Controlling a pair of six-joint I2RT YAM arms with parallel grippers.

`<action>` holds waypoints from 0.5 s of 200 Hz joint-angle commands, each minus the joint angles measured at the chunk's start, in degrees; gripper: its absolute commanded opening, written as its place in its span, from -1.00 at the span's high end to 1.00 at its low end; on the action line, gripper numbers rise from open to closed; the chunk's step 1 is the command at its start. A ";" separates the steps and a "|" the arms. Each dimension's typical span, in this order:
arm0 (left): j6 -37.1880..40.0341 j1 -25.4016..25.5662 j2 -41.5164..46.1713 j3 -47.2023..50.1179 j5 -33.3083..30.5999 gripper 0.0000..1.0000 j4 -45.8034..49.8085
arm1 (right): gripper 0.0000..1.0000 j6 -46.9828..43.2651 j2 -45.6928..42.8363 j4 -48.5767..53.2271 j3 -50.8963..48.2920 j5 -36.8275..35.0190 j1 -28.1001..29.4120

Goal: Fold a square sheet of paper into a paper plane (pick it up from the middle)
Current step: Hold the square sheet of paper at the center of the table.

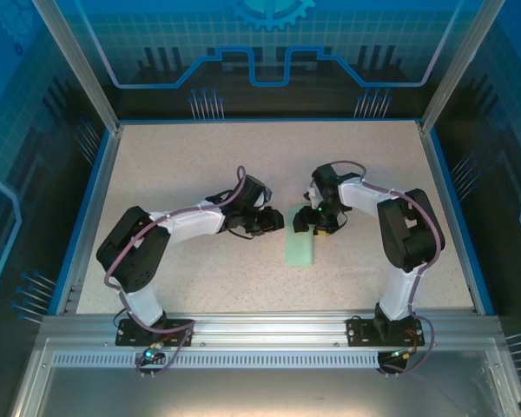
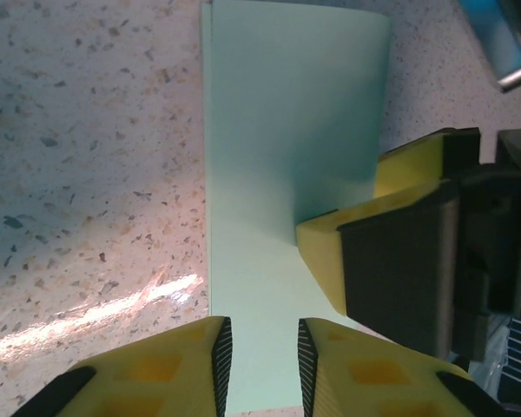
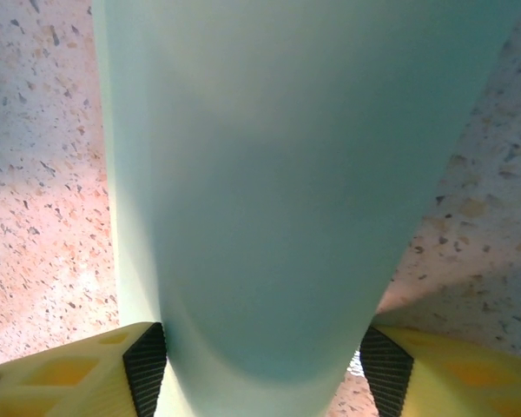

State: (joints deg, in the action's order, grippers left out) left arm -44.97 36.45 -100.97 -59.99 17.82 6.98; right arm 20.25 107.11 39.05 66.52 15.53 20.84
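Note:
The pale mint-green square sheet of paper point(image 1: 299, 252) lies mid-table, folded over into a narrow strip. My left gripper point(image 1: 272, 222) comes at its upper end from the left, and my right gripper point(image 1: 318, 222) from the right. In the left wrist view the paper point(image 2: 278, 130) lies flat on the table. The left gripper point(image 2: 263, 334) hovers over its upper end with a narrow gap between the pads and nothing pinched. One of the right gripper's yellow fingers point(image 2: 330, 252) rests on the paper's right edge. In the right wrist view the paper's upper layer point(image 3: 278, 174) bulges in a rounded loop between the wide-apart pads of the right gripper point(image 3: 260, 347).
The speckled beige table point(image 1: 200, 165) is bounded by blue rails on the left, right and far sides. An aluminium frame runs along the near edge where both arm bases are bolted. Both arms reach inward and their grippers stand close together at the paper.

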 commanded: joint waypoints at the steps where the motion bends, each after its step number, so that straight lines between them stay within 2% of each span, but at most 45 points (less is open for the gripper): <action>1: -2.78 0.49 -1.34 -1.27 -0.82 0.38 1.66 | -0.33 -1.21 3.19 0.73 -0.39 -1.02 1.53; 48: -4.25 0.45 -1.25 -1.14 -3.65 0.37 3.05 | -0.39 -1.37 3.46 1.74 0.28 -2.33 1.57; 100: -4.25 0.43 -2.03 -2.05 -2.38 0.39 2.81 | -0.36 -0.32 4.53 2.42 0.58 -4.54 1.57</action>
State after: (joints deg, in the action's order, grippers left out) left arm -48.16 36.51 -101.82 -59.99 15.27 8.54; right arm 19.88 107.98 40.64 67.90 14.41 21.37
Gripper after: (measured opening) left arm 0.309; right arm 0.679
